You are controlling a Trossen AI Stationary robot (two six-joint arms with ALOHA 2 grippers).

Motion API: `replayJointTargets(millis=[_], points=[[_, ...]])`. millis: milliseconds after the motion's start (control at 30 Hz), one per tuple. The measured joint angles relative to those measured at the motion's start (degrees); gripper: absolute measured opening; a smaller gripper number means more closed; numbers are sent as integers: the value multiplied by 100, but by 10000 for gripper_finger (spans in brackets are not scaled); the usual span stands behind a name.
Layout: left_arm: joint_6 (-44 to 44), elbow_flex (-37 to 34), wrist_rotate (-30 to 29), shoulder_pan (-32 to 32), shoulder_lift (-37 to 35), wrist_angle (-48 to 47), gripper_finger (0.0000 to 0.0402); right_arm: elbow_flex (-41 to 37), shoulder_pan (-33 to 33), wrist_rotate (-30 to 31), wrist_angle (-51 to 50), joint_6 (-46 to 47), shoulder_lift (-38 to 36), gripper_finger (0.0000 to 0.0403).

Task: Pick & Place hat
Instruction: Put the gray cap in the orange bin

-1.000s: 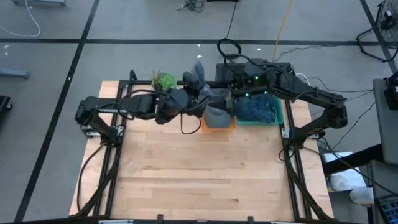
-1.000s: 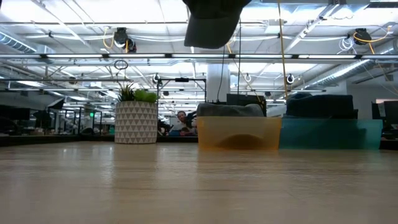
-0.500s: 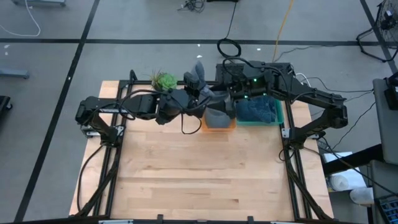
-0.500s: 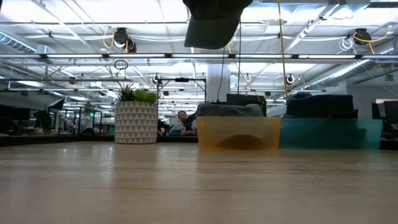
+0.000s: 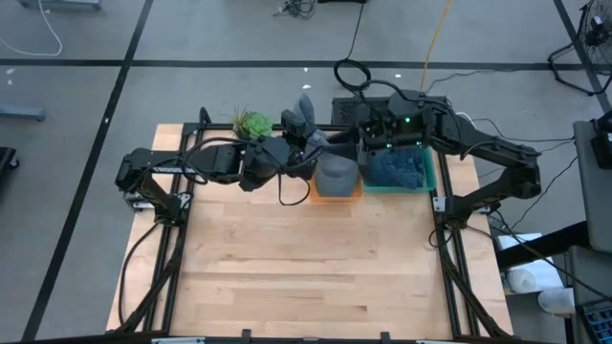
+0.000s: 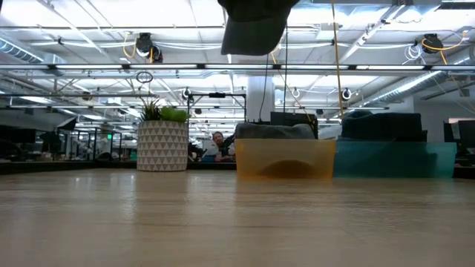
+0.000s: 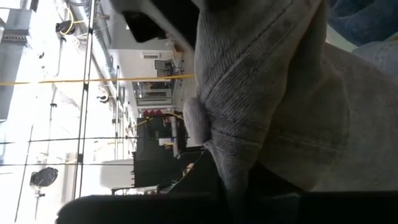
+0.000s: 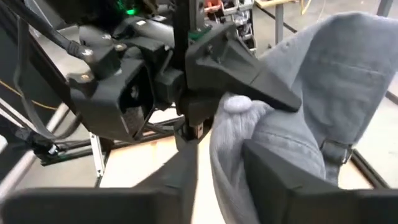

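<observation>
Since the earlier frames the right gripper has moved only slightly; the left arm has barely shifted. From above, the left gripper [image 5: 304, 145] hangs over the far left corner of the orange bin, holding a grey cap [image 5: 308, 115] up in the air, and the low view shows that cap [image 6: 252, 30] high above the bench [image 6: 223, 222], cut by the upper edge of the picture. In the left wrist view the grey cloth [image 7: 273, 106] with its top button fills most of the frame, and the fingers appear pinched on it, though they are hidden behind the fabric. In the right wrist view the right arm's fingers [image 8: 283, 168] are closing with the held cap's cloth between them, just beside the left gripper [image 8: 211, 68].

A second grey hat [image 5: 335, 175] lies in the orange bin, rising above its rim [image 6: 286, 142]. Blue fabric [image 5: 397, 168] fills the teal bin, which touches the orange bin's right side. A potted plant [image 5: 251, 122] stands near the far edge, left of the bins. All of the near bench [image 5: 306, 277] is open wood out to its frame rails.
</observation>
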Motion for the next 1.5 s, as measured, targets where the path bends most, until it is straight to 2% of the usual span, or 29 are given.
replayJointTargets(millis=[133,200,333,500,633,800,933,1167,1300,1500], points=[[-3,-2,2,0,0,51,5,1,0,0,63,149,-65,35],[-11,-2,2,0,0,62,6,-4,-7,1,30,74,-103,10],[11,-2,0,0,0,145,15,-3,-7,0,70,45,-115,2],[-54,-1,-5,0,0,158,6,-3,-7,0,70,14,-108,1],[-17,-1,-194,-7,0,158,17,-3,-17,4,68,-30,-108,0],[13,-1,-243,-4,0,180,6,-3,-22,-2,70,-42,-108,3],[100,0,-308,1,0,312,12,-3,-20,-16,90,-59,-108,37],[299,0,-297,-29,-2,453,8,-3,-20,-11,93,14,-108,150],[359,-1,2,-67,-5,455,6,3,-20,15,123,9,-39,206],[313,-2,5,-65,-5,464,5,11,-11,-16,88,-135,43,252]])
